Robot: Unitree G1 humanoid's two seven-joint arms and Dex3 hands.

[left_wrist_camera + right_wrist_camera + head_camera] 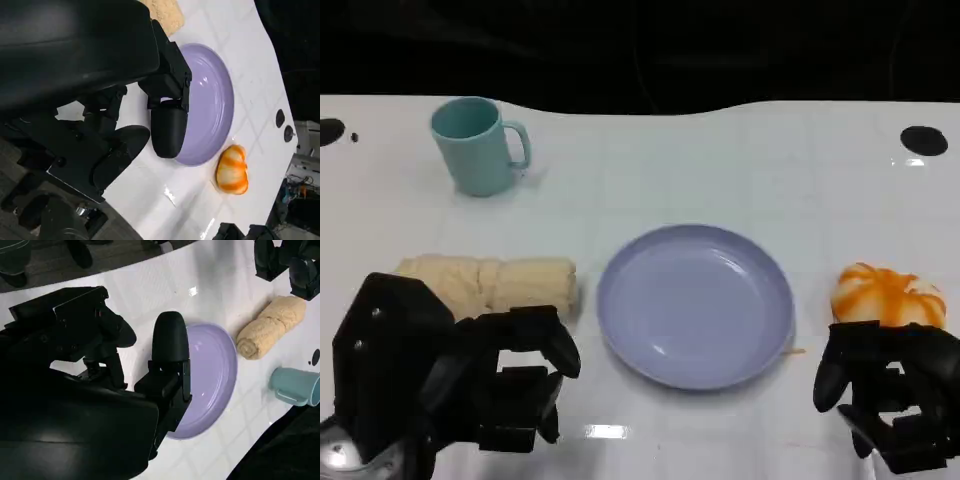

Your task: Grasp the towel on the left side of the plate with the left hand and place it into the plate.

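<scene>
One towel, one plate, one mug, one orange-streaked bun.

We see a glossy white bench marked with a faint grid of thin lines, like tile seams. Its far edge runs in a gentle wavy curve against a black, unlit backdrop where we can make out nothing. Round black spots sit on the bench near its far corners, and a small bright glare from an overhead light shines on its near part. In the right wrist view we catch a strip of dark grey floor beyond the bench's edge. In the left wrist view some cluttered equipment stands past the bench, too blurred for us to identify.
</scene>
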